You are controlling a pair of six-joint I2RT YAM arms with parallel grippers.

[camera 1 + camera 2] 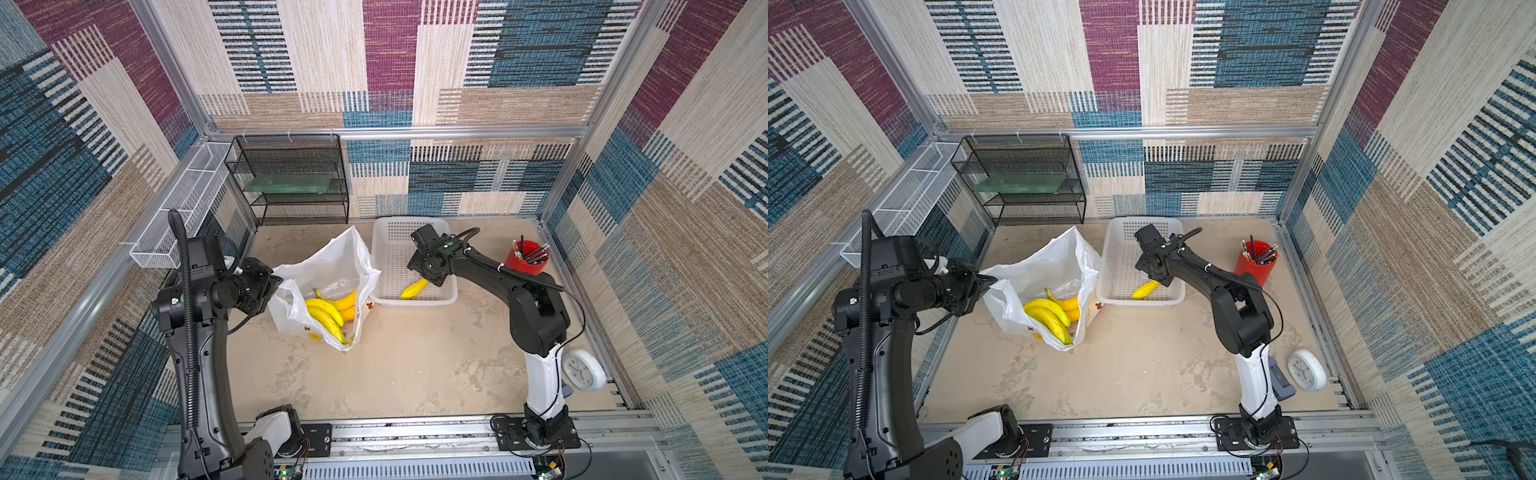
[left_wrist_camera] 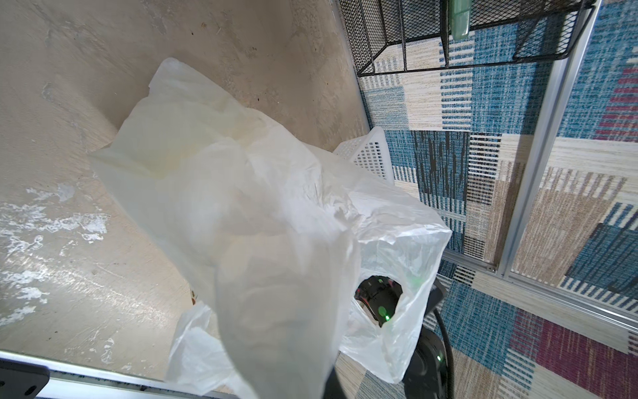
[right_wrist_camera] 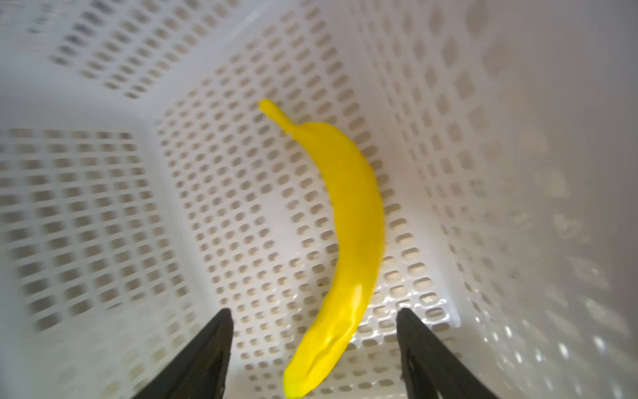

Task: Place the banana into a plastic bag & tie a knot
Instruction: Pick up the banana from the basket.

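Observation:
The white plastic bag [image 1: 332,266] [image 1: 1054,266] stands open-mouthed on the table with a bunch of yellow bananas [image 1: 328,313] inside. My left gripper [image 1: 275,286] is shut on the bag's left rim and holds it up. In the left wrist view the bag's film [image 2: 262,214] drapes over the jaws and hides them. One loose banana [image 1: 415,288] [image 3: 352,224] lies in the white basket. My right gripper [image 3: 314,317] hangs open just above it, a finger on each side of the banana's near end, not touching it. A knot is out of view.
The white perforated basket [image 1: 384,249] sits right of the bag, touching it. A black wire shelf [image 1: 295,183] stands at the back left, with a white mesh tray [image 1: 178,208] on the left wall. A red pencil cup [image 1: 527,259] and a white clock [image 1: 584,370] are on the right.

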